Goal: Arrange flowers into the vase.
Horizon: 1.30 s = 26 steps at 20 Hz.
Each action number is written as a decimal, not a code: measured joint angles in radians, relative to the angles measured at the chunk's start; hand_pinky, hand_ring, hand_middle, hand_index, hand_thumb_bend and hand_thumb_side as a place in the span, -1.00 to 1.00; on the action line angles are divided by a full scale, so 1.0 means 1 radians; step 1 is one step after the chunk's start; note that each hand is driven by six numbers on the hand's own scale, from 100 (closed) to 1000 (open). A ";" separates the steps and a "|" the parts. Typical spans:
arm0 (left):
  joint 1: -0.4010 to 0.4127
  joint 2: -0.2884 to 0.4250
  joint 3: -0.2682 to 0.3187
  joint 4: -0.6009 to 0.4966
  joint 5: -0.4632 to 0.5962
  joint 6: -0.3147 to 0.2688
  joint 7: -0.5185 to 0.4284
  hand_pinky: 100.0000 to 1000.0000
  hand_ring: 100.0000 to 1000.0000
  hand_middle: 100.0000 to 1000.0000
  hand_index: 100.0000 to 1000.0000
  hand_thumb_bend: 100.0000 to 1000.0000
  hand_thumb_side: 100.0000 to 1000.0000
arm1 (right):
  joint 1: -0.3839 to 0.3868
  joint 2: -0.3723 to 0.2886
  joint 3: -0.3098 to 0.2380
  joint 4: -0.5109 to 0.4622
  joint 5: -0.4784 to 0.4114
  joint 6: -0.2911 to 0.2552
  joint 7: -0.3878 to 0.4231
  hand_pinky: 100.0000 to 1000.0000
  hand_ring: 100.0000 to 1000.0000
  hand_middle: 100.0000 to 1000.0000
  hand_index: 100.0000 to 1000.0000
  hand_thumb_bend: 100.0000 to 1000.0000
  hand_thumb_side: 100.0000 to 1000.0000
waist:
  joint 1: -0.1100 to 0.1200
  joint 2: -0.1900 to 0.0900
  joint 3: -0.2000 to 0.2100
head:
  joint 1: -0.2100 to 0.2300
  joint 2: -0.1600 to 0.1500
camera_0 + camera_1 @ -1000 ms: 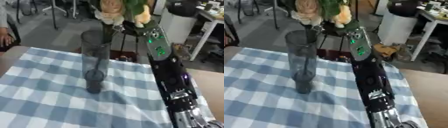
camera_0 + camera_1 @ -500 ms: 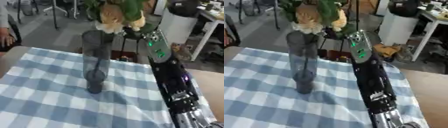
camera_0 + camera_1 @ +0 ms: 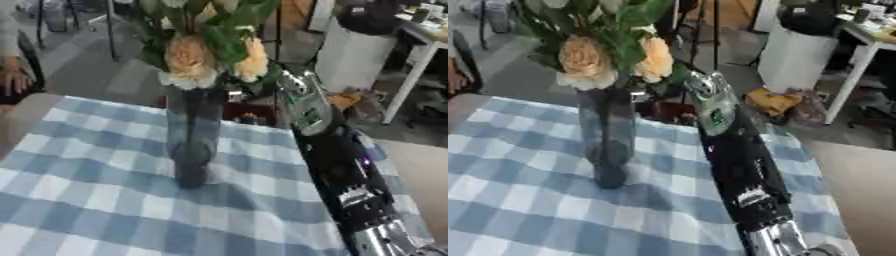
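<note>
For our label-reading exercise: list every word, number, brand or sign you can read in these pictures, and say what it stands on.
None can be read.
Small green patch on the right arm, beside the vase of flowers: too blurred to read.
Checked tablecloth: no text.

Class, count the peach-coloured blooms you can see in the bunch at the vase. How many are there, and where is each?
2. One peach bloom sits on the left, just above the vase mouth; the other is to its right, nearer the robot's arm. Leaves may hide more blooms higher up.
</note>
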 measured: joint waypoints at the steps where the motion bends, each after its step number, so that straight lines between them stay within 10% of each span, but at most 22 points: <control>1: 0.000 0.000 0.000 0.000 0.000 0.000 0.000 -0.10 0.13 -0.12 0.72 -1.00 0.74 | 0.000 -0.002 0.000 0.000 0.003 -0.001 -0.001 0.77 0.86 -1.00 1.00 1.00 0.70 | 0.000 0.000 0.000 | 0.001 0.000; 26: 0.007 0.000 0.000 0.000 -0.001 0.008 0.001 -0.09 0.14 -0.11 0.72 -1.00 0.72 | 0.046 -0.070 -0.026 -0.046 -0.023 0.024 0.024 0.76 0.84 -0.98 1.00 1.00 0.65 | 0.015 -0.018 -0.021 | 0.003 0.002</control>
